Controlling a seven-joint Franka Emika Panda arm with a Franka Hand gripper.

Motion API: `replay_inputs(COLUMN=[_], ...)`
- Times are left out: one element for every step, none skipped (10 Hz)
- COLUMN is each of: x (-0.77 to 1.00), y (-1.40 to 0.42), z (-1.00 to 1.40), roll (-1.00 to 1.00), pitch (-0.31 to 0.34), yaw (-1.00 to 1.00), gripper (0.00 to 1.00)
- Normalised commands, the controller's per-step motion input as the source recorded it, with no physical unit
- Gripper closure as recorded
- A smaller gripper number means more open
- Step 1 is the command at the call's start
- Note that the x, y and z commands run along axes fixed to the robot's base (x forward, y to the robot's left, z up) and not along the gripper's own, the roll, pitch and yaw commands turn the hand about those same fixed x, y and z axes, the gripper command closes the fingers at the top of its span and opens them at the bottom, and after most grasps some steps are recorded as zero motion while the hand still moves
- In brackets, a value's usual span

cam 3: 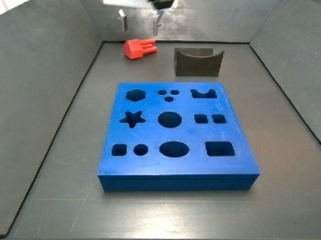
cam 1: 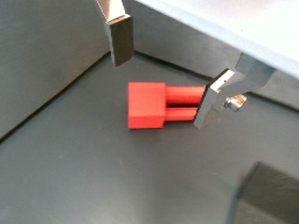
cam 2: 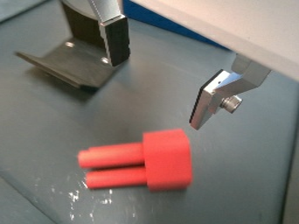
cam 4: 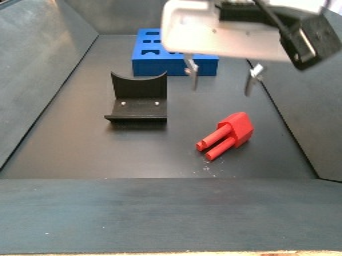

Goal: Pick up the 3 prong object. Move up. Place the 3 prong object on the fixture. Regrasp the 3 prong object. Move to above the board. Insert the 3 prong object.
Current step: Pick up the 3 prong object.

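Wrist view: 3 prong object (cam 1: 156,104), rigid, light, smooth plastic; lies flat. Claw (cam 1: 166,74) open above. Grip block's flat sides.

You are looking at the small bright red plastic 3 prong object (cam 4: 227,134) lying on its side on the dark floor, right of centre in a side view. The dark notched fixture (cam 4: 136,100) is sitting left of it. The big blue board with shaped cut-outs (cam 3: 175,131) is filling the centre of a side view. The open gripper (cam 4: 222,73) is hovering above the red block.
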Motion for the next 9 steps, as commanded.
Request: replay_inputs(x=[-0.22, -0.19, -0.19, -0.12, -0.12, 0.00, 0.00, -0.02, -0.05], y=[0.11, 0.13, 0.13, 0.31, 0.32, 0.24, 0.15, 0.11, 0.03], z=[-0.35, -0.33, -0.34, -0.41, -0.42, -0.45, -0.45, -0.48, -0.48], roll=[0.19, 0.17, 0.16, 0.25, 0.23, 0.17, 0.19, 0.13, 0.01], pitch=[0.051, 0.054, 0.057, 0.066, 0.049, 0.009, 0.000, 0.000, -0.103], yaw=[-0.75, -0.75, -0.75, -0.56, -0.56, -0.71, -0.80, -0.86, -0.87], gripper=[0.00, 0.00, 0.00, 0.00, 0.00, 0.00, 0.00, 0.00, 0.00])
